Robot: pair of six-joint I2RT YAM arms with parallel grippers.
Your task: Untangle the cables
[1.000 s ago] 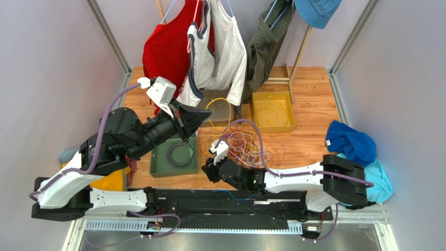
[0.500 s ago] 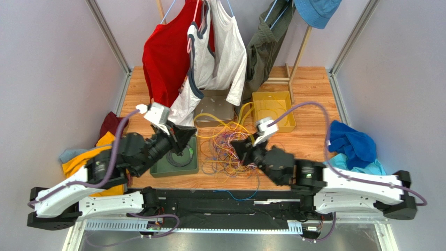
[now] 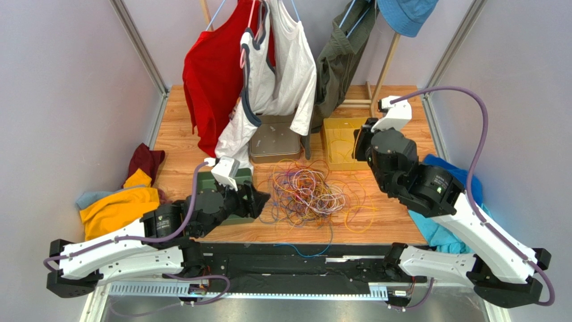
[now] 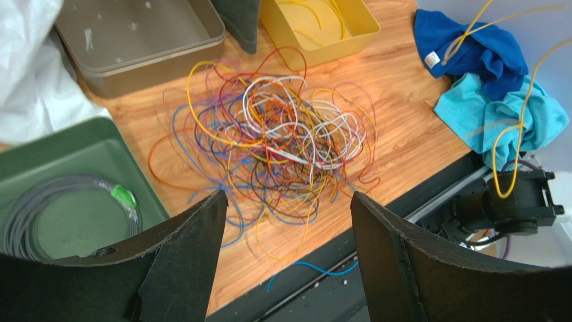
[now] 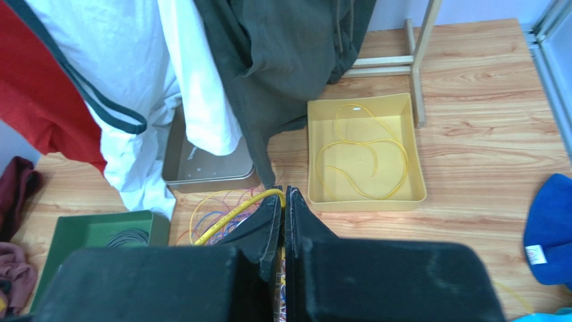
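A blue cable (image 4: pixel 303 267) trails out of the heap along the dark rail at the near edge, running roughly left to right.

Just beyond it the left gripper (image 4: pixel 287 201) hangs well above the table (image 3: pixel 396 181). Its fingers (image 4: pixel 188 255) stand wide apart, with nothing between them and nothing touching them. They frame the near side of the heap from above.

The cables (image 3: pixel 310 194) lie mid-table in one loose snarl of orange, yellow, purple, blue, red and white loops. The heap is roughly round and a little wider left to right, so it has no single heading. A few strands trail toward the near edge, and an orange loop spreads out to the right.

Left of the heap is a green tray (image 4: pixel 80 151) holding a grey coil (image 4: pixel 17 218).

Farther back the right gripper (image 5: pixel 282 198) is raised high, its fingers pressed together on a yellow cable (image 5: pixel 231 216). That cable leaves the pinch on the left and slants down toward the heap.

Beyond the heap are a grey tray (image 5: pixel 208 178) and, to its right, a yellow tray (image 5: pixel 366 200) with one thin yellow loop inside. Clothes (image 3: pixel 268 67) hang over the far edge.
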